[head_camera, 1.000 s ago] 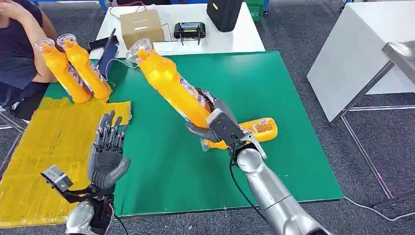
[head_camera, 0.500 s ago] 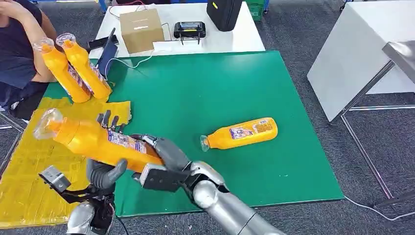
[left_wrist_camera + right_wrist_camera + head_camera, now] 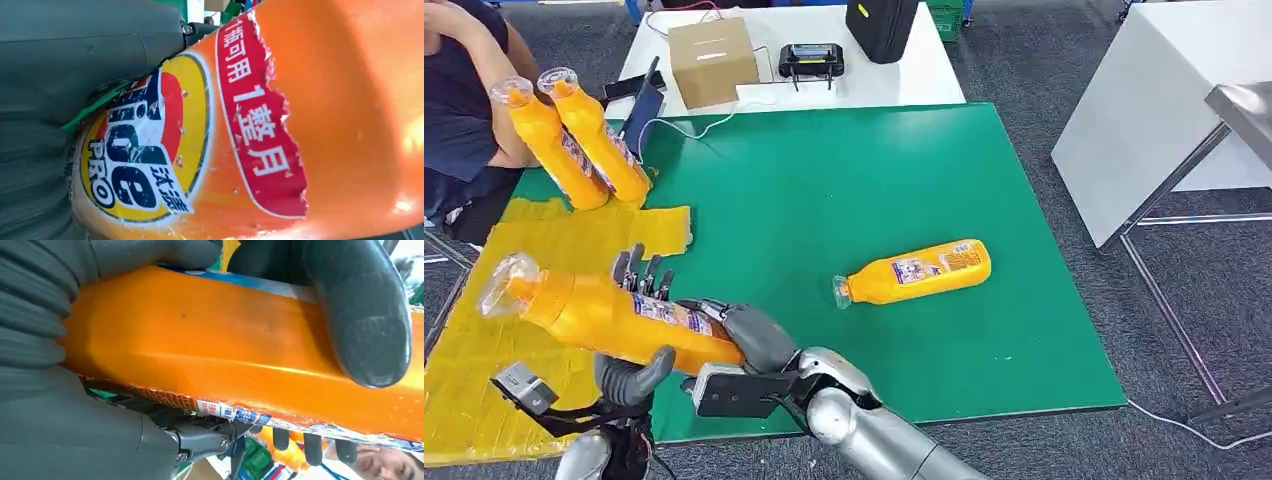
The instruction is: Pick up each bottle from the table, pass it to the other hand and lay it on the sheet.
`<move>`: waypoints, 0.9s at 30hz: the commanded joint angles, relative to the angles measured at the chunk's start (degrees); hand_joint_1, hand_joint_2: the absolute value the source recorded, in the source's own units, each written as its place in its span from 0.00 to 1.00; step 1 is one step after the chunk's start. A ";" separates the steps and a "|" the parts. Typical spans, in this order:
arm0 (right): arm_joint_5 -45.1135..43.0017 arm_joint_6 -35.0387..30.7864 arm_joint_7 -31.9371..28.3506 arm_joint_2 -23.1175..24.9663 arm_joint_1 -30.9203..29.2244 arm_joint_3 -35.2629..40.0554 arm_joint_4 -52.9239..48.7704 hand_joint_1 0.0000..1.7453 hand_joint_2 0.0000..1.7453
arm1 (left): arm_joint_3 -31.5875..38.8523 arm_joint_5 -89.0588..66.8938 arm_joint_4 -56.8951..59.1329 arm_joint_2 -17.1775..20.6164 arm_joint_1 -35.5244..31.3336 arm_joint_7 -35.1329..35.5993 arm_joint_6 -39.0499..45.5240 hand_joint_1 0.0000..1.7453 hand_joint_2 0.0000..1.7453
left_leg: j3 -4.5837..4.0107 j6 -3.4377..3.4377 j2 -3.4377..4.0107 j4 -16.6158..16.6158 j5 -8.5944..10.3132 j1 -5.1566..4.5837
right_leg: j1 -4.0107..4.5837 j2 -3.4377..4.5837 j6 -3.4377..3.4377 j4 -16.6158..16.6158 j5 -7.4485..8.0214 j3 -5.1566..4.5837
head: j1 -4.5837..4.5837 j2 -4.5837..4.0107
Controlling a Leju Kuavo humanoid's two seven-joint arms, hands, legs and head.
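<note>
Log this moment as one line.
handover | right hand grips bottle | left hand cradles it, fingers apart | second bottle lying on table

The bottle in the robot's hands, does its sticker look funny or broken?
Yes. On the held bottle the red label has ragged, torn edges, with small chips flaking off the round logo. The right hand grips its base. Nothing is spilled.
</note>
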 commanded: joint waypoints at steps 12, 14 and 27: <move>0.20 1.46 -0.78 -2.53 -0.25 5.94 5.46 0.75 1.00 | 1.37 1.32 3.02 0.65 -4.10 0.37 -0.35 1.00 1.00 | 0.31 -0.08 -0.42 -0.08 -0.06 0.14 | 0.06 0.10 -0.12 -0.14 -0.11 0.42 | 0.00 0.00; 0.33 1.30 -0.85 -2.55 -0.25 5.66 5.56 0.77 1.00 | 1.64 1.33 2.93 0.61 -4.17 0.27 -0.67 1.00 1.00 | 0.31 -0.07 -0.40 -0.06 -0.07 0.15 | 0.07 0.12 -0.11 -0.14 -0.11 0.43 | 0.00 0.00; 0.95 -1.20 0.04 -4.44 -0.94 0.60 3.57 0.79 1.00 | 2.77 -3.74 1.11 1.81 -3.48 -1.81 0.10 1.00 1.00 | 0.24 -0.06 -0.38 -0.06 -0.04 0.13 | 0.06 0.09 -0.09 -0.13 -0.08 0.33 | 0.00 0.00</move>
